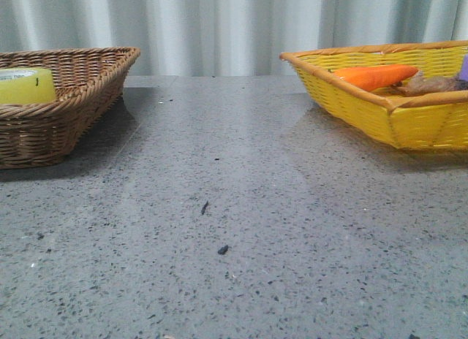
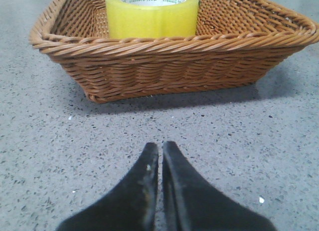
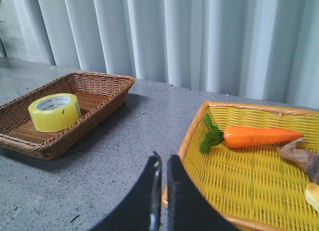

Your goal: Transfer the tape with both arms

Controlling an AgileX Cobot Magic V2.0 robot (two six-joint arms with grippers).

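1. The tape (image 1: 24, 85) lies flat in the brown wicker basket (image 1: 88, 98) at far left; nothing touches it.
2. The left gripper (image 2: 160, 154) hovers near that basket, fingers pressed together, holding nothing.
3. The right gripper (image 3: 162, 164) is likewise closed and empty, over the yellow basket (image 1: 409, 123) at far right; a carrot (image 1: 373, 76) lies inside.

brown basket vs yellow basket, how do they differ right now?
Colour: the brown basket is dark wicker; the yellow basket is bright yellow with an orange rim.
Contents: brown basket holds only the tape; yellow basket holds a carrot and other items.
Side: brown left, yellow right.
Both are shallow, woven, rectangular.
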